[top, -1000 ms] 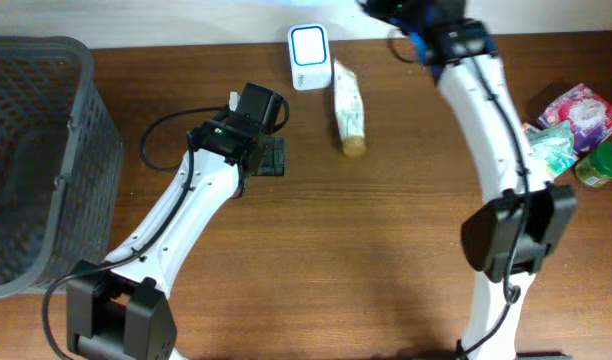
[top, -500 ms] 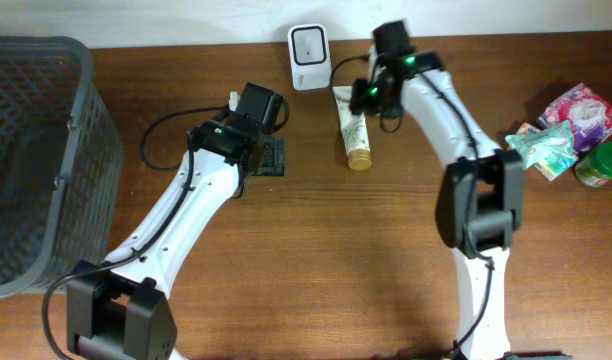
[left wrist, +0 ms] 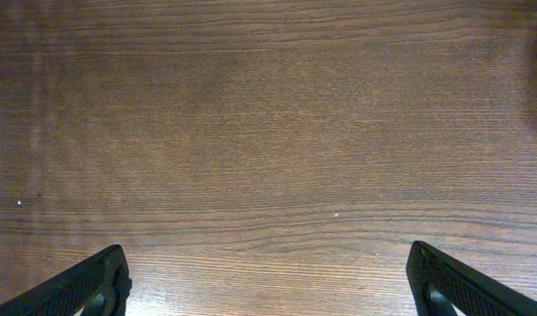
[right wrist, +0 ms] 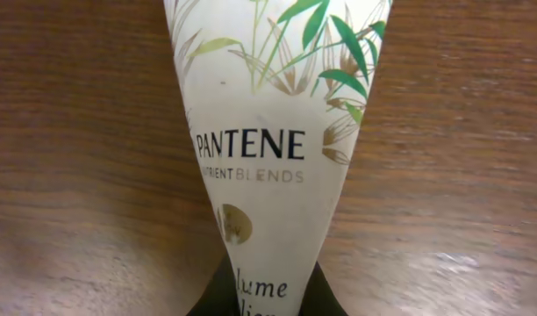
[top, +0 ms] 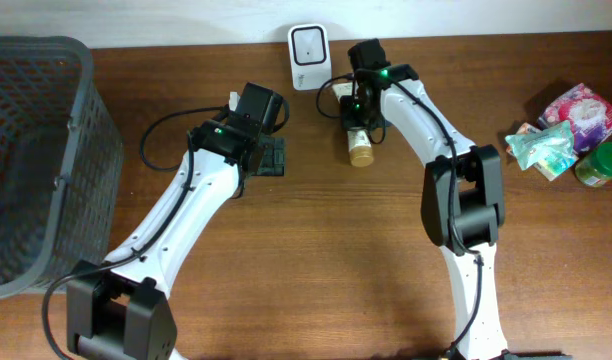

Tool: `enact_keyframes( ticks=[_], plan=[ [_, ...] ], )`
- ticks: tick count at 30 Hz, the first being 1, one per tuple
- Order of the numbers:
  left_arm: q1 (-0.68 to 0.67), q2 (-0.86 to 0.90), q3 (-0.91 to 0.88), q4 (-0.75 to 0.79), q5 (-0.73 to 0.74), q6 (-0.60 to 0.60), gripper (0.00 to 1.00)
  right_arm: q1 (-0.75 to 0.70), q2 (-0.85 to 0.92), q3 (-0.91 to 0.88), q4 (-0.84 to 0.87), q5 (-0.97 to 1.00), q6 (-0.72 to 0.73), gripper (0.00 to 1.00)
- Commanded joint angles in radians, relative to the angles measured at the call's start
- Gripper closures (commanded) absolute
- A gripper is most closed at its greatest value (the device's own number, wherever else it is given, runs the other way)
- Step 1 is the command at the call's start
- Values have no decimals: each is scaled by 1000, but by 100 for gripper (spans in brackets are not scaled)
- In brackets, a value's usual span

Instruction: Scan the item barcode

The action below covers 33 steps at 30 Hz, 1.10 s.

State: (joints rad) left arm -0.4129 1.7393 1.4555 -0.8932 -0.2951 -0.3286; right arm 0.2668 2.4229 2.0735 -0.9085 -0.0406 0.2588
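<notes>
The item is a white Pantene tube with a gold cap, lying on the table in front of the white barcode scanner. My right gripper covers the tube's upper part from above and is shut on it. The right wrist view shows the tube filling the middle, with my right gripper holding it between dark fingers at the bottom edge. My left gripper hovers over bare wood left of the tube. It stands wide open with nothing between the fingers. No barcode shows.
A grey mesh basket takes up the left end of the table. Snack packets and a green jar lie at the right edge. The scanner stands against the back wall.
My right arm swung in from the back right to the tube, and its jaws opened and closed on it. The tube shifted slightly. The left arm stayed still.
</notes>
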Motion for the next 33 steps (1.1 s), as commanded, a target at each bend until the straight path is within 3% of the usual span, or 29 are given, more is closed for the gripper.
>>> enact_keyframes(
  ticks=[1, 5, 8, 9, 11, 12, 14, 17, 20, 25, 29, 33],
  plan=[
    [-5, 0, -2, 1, 4, 8, 1, -87, -26, 70, -86, 146, 4, 96],
    [-5, 0, -2, 1, 4, 8, 1, -230, -72, 76, -207, 372, 4, 96],
    [-5, 0, -2, 1, 4, 8, 1, -351, -71, 75, -211, 412, 3, 96],
    [-5, 0, -2, 1, 4, 8, 1, -394, -71, 75, -202, 409, 3, 87],
    [-5, 0, -2, 1, 4, 8, 1, -435, -71, 75, -202, 404, -1, 58],
    [-5, 0, -2, 1, 4, 8, 1, -453, -71, 75, -203, 400, -1, 31],
    [-5, 0, -2, 1, 4, 8, 1, -458, -78, 77, -211, 401, -19, 1],
    [-5, 0, -2, 1, 4, 8, 1, -457, -164, 78, -229, 401, 8, 1],
    [-5, 0, -2, 1, 4, 8, 1, -457, -358, 78, -280, 386, 11, 1],
    [-5, 0, -2, 1, 4, 8, 1, -457, -729, 77, -422, 135, 11, 1],
    [-5, 0, -2, 1, 4, 8, 1, -439, -906, 63, -566, 50, 11, 1],
    [-5, 0, -2, 1, 4, 8, 1, -296, -1084, -175, -555, 52, -12, 1]
  ],
)
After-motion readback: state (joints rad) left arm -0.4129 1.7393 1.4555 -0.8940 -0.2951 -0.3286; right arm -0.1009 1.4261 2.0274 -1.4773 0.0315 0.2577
